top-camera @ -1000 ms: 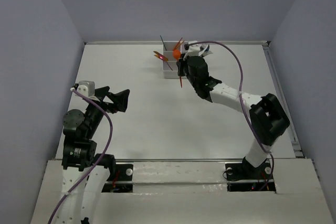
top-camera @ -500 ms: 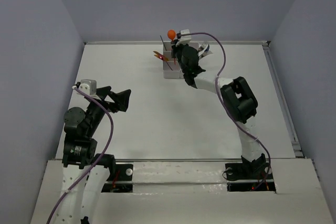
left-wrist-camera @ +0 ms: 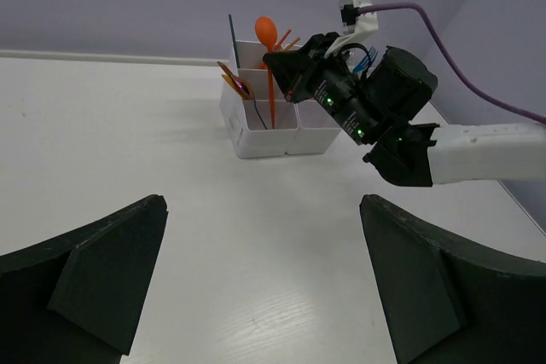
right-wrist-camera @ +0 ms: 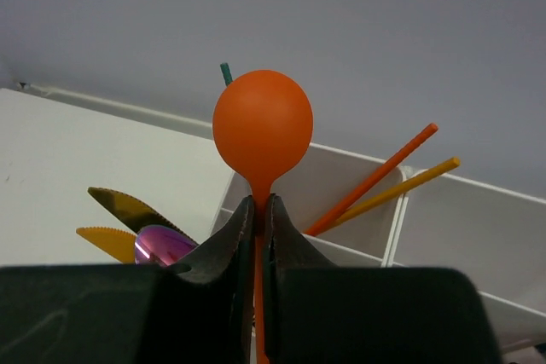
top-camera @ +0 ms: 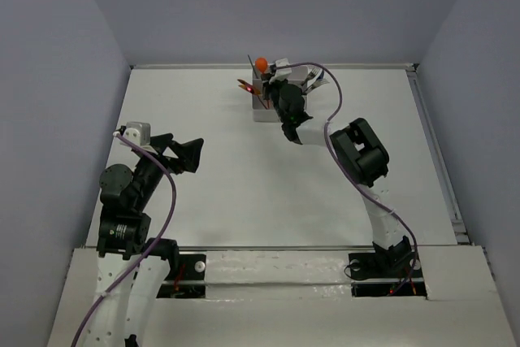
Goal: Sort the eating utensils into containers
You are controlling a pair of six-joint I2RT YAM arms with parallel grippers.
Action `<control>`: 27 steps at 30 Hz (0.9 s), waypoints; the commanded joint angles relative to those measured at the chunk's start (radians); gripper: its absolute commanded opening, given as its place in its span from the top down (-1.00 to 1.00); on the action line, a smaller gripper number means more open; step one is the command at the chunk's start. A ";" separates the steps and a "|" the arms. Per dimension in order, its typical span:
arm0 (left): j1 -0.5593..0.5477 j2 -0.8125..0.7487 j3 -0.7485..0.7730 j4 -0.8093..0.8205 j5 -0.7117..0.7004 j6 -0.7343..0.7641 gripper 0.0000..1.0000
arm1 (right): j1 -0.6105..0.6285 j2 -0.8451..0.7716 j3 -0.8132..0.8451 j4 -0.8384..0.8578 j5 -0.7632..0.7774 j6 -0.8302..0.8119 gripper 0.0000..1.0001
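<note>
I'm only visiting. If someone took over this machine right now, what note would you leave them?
Right gripper: shut on the orange spoon, bowl up, handle pointing down into the containers.
Left gripper: open, empty, well away from the containers.
Done: sticks, knives and forks stand in compartments.
Left: let go of the spoon, then pull the arm back.

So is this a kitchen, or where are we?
Probably a robot lab, not a kitchen: a left robot arm and a right robot arm fixed at a white table, plain grey walls around, and two white boxes of cutlery.
</note>
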 commanded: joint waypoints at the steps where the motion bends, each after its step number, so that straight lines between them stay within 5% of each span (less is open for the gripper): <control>1: -0.003 0.007 0.002 0.063 0.018 0.006 -0.98 | -0.002 -0.027 -0.069 0.151 -0.020 0.010 0.60; 3: -0.003 0.004 0.000 0.063 0.018 0.004 -0.98 | -0.002 -0.054 -0.092 0.136 -0.036 0.018 0.01; 4: -0.003 0.004 0.000 0.063 0.018 0.004 -0.98 | -0.002 -0.054 -0.092 0.133 -0.037 0.018 0.01; 7: -0.003 -0.010 0.002 0.060 0.004 0.007 -0.98 | -0.002 -0.117 -0.127 0.108 -0.053 0.024 -0.55; 11: -0.003 -0.025 0.003 0.055 -0.018 0.009 -0.98 | -0.002 -0.210 -0.155 0.042 -0.085 0.068 -0.93; 21: -0.003 -0.053 -0.003 0.060 -0.039 0.010 -0.98 | -0.002 -0.724 -0.533 -0.145 -0.100 0.280 -1.00; 27: -0.003 -0.083 -0.020 0.135 0.094 0.000 -0.98 | -0.002 -1.129 -0.668 -0.539 -0.105 0.372 -1.00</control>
